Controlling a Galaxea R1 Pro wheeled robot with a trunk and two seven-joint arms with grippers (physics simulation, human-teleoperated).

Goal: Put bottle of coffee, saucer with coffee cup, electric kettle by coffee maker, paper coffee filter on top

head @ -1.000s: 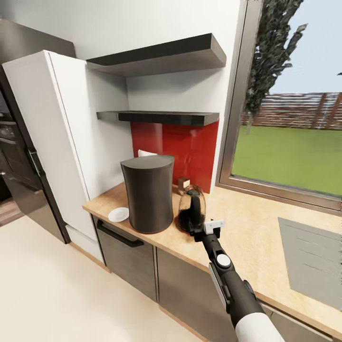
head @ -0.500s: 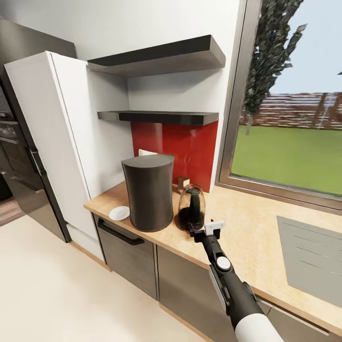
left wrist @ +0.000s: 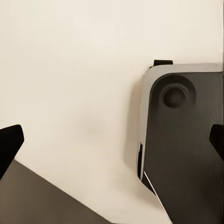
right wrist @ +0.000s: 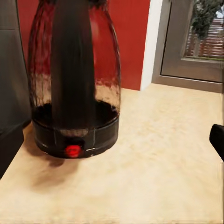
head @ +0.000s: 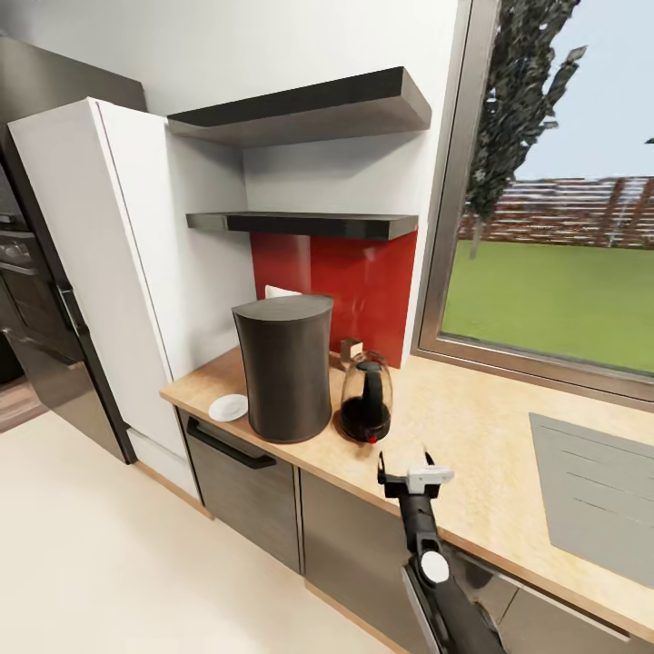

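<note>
Kitchen corner, seen from robot's head: tall dark coffee maker (head: pixel 285 368) upright on wooden desk (head: pixel 472 454), near the desk's left end. Electric kettle (head: pixel 366 398) just right of it, glass body, black handle facing the near side, red switch low on its base; narrow gap between the two. Saucer (head: pixel 227 408) flat on desk left of coffee maker, close to the near-left corner. Small brown-lidded jar (head: pixel 351 351) partly hidden at the far side, against red backsplash (head: pixel 363 282); too little showing to name it. White object (head: pixel 280 292) peeking up from the far side of coffee maker, unclear what.

Right end effector (head: pixel 404 474) poised over the desk's near edge, near side of kettle and apart from it, fingers spread wide, nothing between them. Right wrist view: kettle (right wrist: pixel 74 79) upright on bare wood, dark finger tips at the frame's sides, well clear of it.

Open desk stretching right from kettle to grey draining board; window (head: pixel 563 227) along the far right. Two dark wall shelves (head: pixel 304 222) overhead, white cabinet (head: pixel 109 272) walling off the left end.

Left end effector (left wrist: pixel 112 140) in left wrist view: dark tips wide apart, holding nothing, above pale floor (left wrist: pixel 70 70) and a dark part of robot's base (left wrist: pixel 182 149).
</note>
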